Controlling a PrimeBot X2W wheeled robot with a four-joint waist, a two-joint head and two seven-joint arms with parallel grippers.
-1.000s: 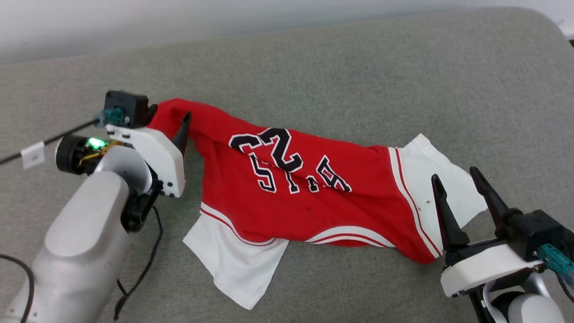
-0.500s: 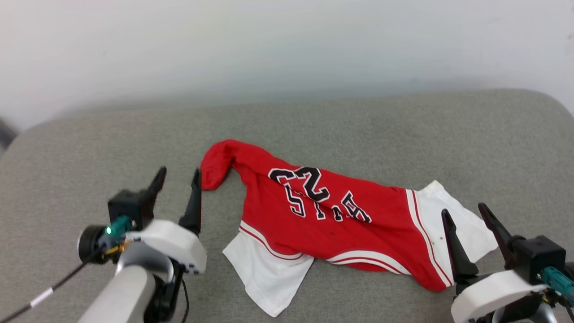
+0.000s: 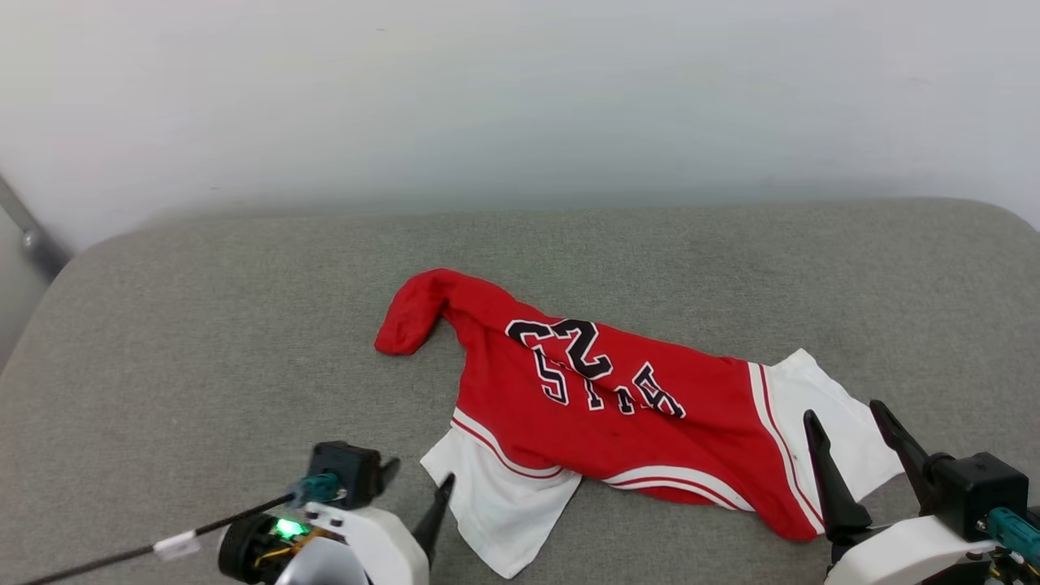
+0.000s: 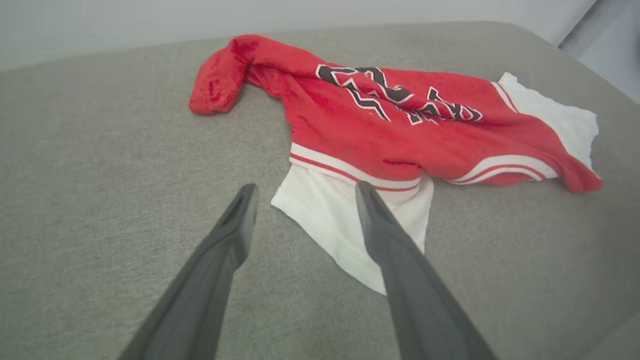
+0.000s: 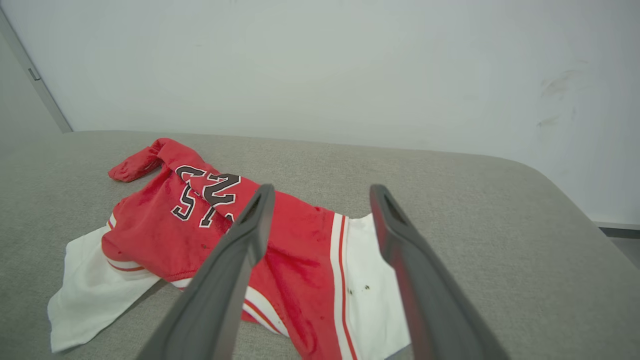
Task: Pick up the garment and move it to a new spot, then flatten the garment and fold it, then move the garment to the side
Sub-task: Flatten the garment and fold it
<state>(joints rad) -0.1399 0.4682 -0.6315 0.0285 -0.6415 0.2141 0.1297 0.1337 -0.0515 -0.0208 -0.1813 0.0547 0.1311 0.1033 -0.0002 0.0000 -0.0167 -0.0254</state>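
Red jersey lies crumpled mid-cushion in your head view, one red corner twisted and the print creased. Your left pincer and right pincer both stand wide and hold nothing, one near each white sleeve. Through the left wrist, your spread left pincer points at the near sleeve and grips no cloth. Through the right wrist, the open right pincer frames the other sleeve. I judge flattening barely begun; folding and the move aside remain.
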